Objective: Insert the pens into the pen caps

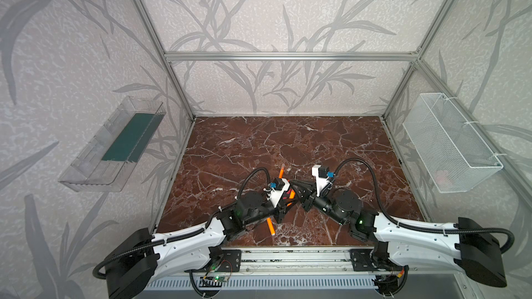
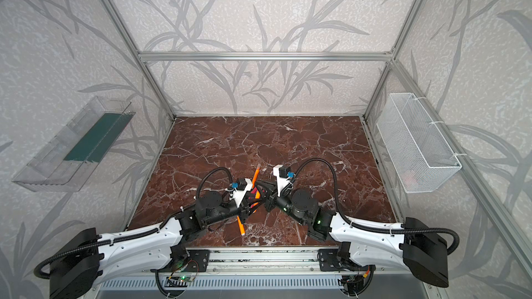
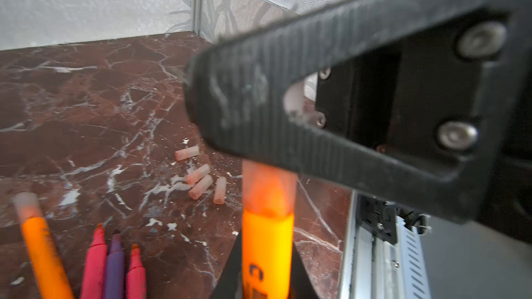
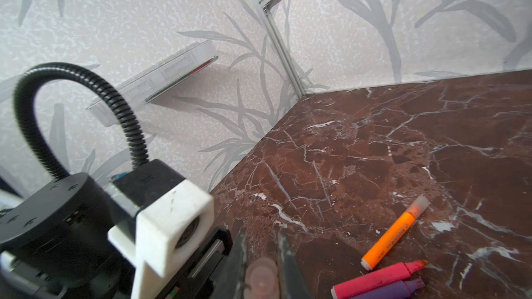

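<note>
Where the two arms meet, slightly toward 6 o'clock from the middle of the red-brown marble-patterned tabletop (image 1: 288,139), the left gripper (image 3: 266,283) clamps the barrel of a bright orange marker pen (image 3: 267,248). The pen's tip shows through a pale pink translucent cap (image 3: 269,188), which the right gripper (image 4: 262,254) pinches between its black fingers (image 3: 259,110). In both top views another orange pen's rear end points to 6 o'clock and stops just short of the table's front edge. A third orange pen (image 1: 281,171), capped, lies at 12 o'clock of the grippers. Near it two uncapped pink-red pens (image 3: 95,263) flank a purple pen (image 3: 115,266), side by side. Four loose pale caps (image 3: 201,186) lie close together on the marble, apart from those pens. From 9 through 12 to 3 o'clock open marble runs to the aluminium frame posts (image 1: 177,81) and the papered walls.
</note>
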{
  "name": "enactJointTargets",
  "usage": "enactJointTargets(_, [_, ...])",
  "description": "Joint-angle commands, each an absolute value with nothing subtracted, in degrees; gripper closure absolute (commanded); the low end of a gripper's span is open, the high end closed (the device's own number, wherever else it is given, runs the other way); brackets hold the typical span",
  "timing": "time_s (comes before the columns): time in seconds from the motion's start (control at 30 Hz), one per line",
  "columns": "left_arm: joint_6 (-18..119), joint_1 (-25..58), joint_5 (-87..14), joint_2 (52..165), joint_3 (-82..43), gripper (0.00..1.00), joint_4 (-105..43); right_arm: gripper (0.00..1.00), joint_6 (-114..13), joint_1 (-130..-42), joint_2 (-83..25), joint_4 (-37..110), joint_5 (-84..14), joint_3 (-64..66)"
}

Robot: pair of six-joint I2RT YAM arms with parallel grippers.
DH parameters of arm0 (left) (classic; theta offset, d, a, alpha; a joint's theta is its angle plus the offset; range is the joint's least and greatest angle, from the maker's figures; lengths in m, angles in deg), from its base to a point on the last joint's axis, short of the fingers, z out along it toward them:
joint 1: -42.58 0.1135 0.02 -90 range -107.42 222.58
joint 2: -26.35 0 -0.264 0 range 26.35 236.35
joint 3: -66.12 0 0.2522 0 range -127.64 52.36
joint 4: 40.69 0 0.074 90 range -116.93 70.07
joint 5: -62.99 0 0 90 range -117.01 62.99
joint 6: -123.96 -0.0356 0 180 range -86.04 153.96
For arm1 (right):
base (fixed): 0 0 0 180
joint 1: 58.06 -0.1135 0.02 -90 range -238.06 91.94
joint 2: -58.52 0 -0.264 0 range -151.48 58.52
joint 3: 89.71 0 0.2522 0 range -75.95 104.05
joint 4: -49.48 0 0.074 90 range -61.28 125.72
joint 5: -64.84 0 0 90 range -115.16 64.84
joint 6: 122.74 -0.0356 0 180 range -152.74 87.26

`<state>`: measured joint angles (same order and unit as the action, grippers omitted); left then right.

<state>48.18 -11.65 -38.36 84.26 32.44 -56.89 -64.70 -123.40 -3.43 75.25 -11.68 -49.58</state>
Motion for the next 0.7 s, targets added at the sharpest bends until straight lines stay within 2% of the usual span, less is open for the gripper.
enactJointTargets(0.0, [48.4, -8.3, -12.8, 86.2, 24.6, 1.00, -59.5, 1.00, -66.8, -131.8, -5.6, 67.9, -16.9, -50.1])
enactJointTargets(0.27, [48.3, -8.1, -8.3, 86.4, 19.8, 1.00, -57.5, 1.00, -70.4, -133.0, -8.8, 70.7, -11.4, -52.0])
enactJointTargets(0.43, [51.1, -5.7, -17.5, 84.4, 18.6, 1.00, -54.9, 1.00, -64.4, -133.2, -8.5, 77.6, -14.1, -54.5])
enactJointTargets(0.6, [56.6, 1.0, -29.7, 81.5, 19.5, 1.00, -54.3, 1.00, -61.2, -133.2, -7.8, 86.6, -17.6, -58.0])
enactJointTargets(0.67, [56.9, 2.1, -31.3, 80.2, 20.2, 1.00, -54.2, 1.00, -60.0, -133.2, -7.7, 89.6, -19.3, -59.4])
